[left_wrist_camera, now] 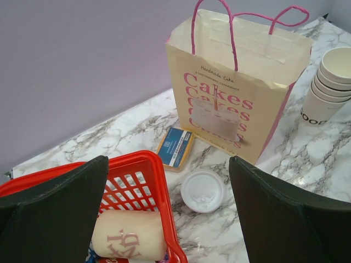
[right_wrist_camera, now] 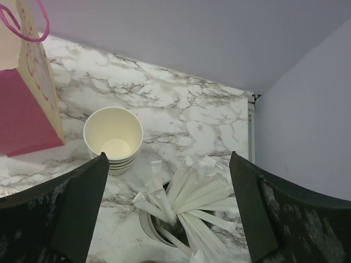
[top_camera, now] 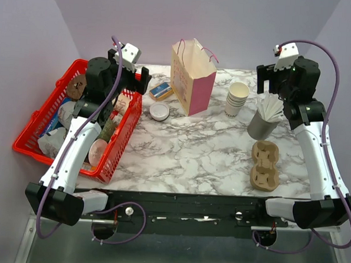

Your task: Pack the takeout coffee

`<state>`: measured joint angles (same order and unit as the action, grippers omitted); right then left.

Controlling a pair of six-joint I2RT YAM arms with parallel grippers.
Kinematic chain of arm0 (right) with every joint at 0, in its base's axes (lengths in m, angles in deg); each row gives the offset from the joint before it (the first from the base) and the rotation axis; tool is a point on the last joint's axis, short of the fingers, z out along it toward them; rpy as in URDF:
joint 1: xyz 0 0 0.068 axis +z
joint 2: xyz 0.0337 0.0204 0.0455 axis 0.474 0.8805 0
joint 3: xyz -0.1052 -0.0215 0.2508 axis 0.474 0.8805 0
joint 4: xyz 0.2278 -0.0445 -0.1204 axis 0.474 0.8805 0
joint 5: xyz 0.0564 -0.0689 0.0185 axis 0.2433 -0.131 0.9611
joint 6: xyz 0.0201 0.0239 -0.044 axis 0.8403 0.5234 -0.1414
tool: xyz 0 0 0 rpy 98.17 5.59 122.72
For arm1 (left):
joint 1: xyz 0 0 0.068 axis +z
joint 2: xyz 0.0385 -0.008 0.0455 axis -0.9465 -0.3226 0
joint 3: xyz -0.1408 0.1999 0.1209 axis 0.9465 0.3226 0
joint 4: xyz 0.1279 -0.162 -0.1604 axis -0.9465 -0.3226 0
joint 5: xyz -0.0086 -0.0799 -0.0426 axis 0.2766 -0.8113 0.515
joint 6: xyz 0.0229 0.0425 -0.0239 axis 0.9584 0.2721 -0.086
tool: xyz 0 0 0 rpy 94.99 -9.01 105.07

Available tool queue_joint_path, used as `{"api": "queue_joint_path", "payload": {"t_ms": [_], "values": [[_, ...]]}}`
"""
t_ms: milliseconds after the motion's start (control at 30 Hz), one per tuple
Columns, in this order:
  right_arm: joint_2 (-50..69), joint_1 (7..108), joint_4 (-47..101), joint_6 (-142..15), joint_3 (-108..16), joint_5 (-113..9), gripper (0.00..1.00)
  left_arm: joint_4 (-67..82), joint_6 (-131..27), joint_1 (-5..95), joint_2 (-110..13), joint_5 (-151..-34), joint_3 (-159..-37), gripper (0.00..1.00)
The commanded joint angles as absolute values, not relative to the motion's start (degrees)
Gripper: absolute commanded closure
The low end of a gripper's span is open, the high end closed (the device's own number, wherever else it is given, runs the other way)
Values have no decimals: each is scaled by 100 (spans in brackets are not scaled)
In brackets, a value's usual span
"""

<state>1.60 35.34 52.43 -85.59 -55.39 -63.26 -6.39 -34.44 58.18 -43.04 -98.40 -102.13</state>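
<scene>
The left fingers (left_wrist_camera: 55, 208) stand apart above the red basket (top_camera: 35, 115), and the right fingers (right_wrist_camera: 274, 213) stand apart above the grey cup of sticks (top_camera: 262, 125). The takeout coffee's white lid (top_camera: 159, 111) lies on the worktop (top_camera: 192, 153) between basket and paper bag (top_camera: 193, 79). Its cup cannot be told.

table (top_camera: 186, 155) | basket (top_camera: 126, 136) at left edge | paper bag (top_camera: 193, 79) upright, back centre | flat packet (top_camera: 161, 91) just left of bag | lid (top_camera: 159, 112) before packet, between basket and bag | cup stack (top_camera: 237, 98) right of bag | stick cup (top_camera: 263, 121) right-front of stack | cup carrier (top_camera: 264, 165) before stick cup
</scene>
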Motion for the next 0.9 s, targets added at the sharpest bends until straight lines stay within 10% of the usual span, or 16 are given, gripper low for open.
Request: {"api": "queue_joint_path", "payload": {"t_ms": [0,333,867], "values": [[114,3568,5172,-8778,-5651,-5750,0,-602,-3472,5791,-4349,-9822,-10333,1],[-660,4262,5909,-11468,-4860,-3735,0,-735,-3630,5782,-4516,-10261,-10527,1],[2591,4219,8661,-11232,-7654,-3153,46,-603,-3701,5773,-4235,-10481,-10158,1]]}}
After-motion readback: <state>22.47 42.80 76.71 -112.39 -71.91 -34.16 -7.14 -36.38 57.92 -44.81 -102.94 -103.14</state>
